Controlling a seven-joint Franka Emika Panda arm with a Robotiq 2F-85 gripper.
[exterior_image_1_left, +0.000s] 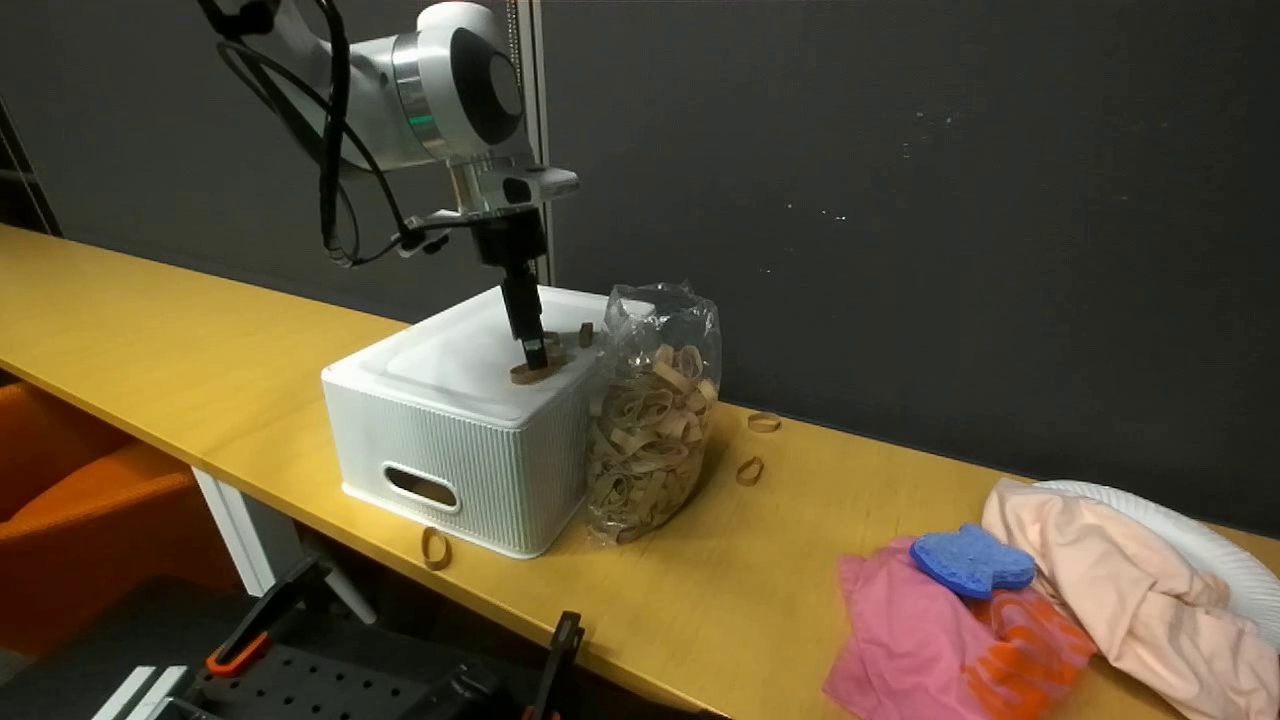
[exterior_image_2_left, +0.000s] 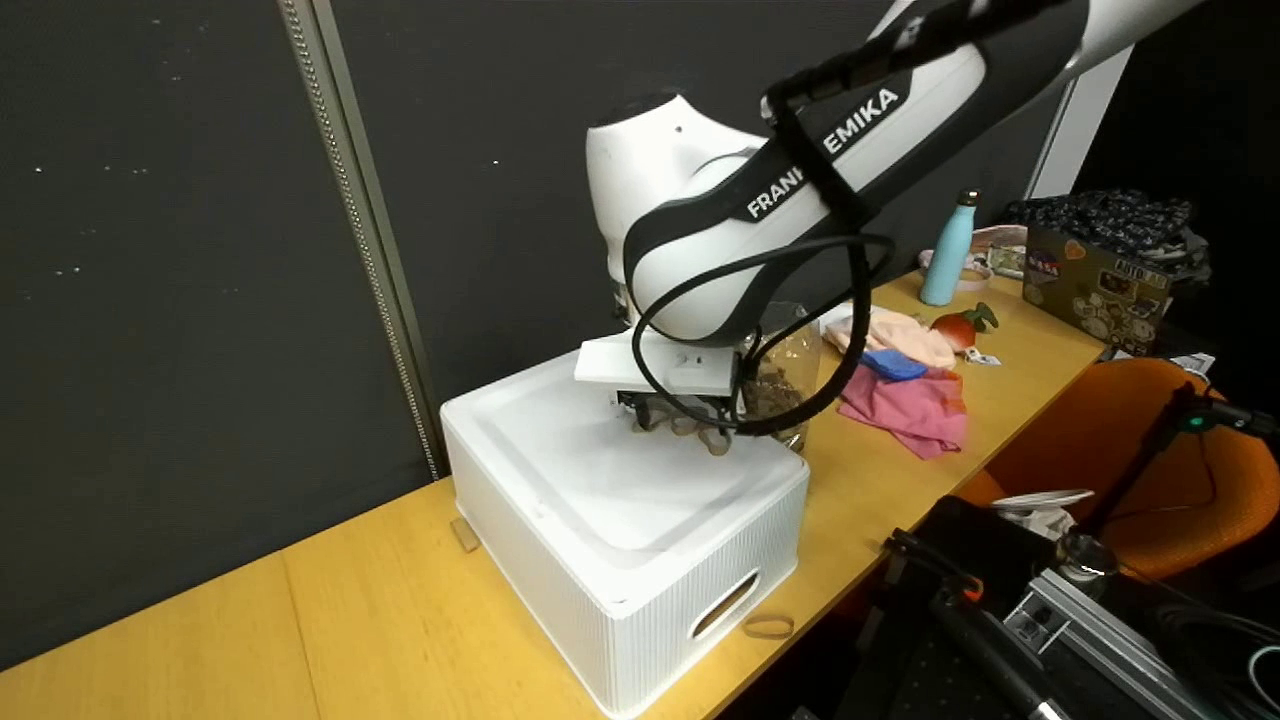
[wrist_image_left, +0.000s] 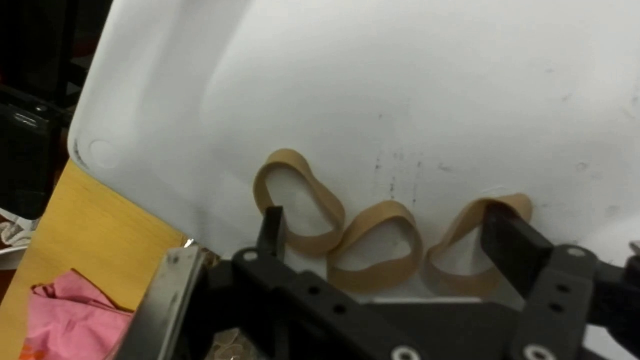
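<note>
My gripper (wrist_image_left: 387, 212) points down at the top of a white ribbed box (exterior_image_1_left: 430, 350), its jaws wide apart. Three tan rubber bands lie there in a row. In the wrist view the left finger overlaps the edge of the left band (wrist_image_left: 312, 244); contact cannot be told. Between the fingers sits the middle band (wrist_image_left: 377, 279), touching the left one. The right fingertip appears to be inside the loop of the right band (wrist_image_left: 462, 283). Nothing is gripped. In an exterior view a clear bag (exterior_image_1_left: 650, 440) of many such bands stands against the box.
Loose bands lie on the wooden table (exterior_image_1_left: 640, 620), one near its front edge. A dark wall (exterior_image_1_left: 900, 250) runs behind. Pink cloth (exterior_image_1_left: 900, 640), a blue sponge-like piece (exterior_image_1_left: 970, 560), peach cloth (exterior_image_1_left: 1130, 570) and a white plate (exterior_image_1_left: 1200, 540) lie farther along; a blue bottle (exterior_image_2_left: 950, 250) stands beyond.
</note>
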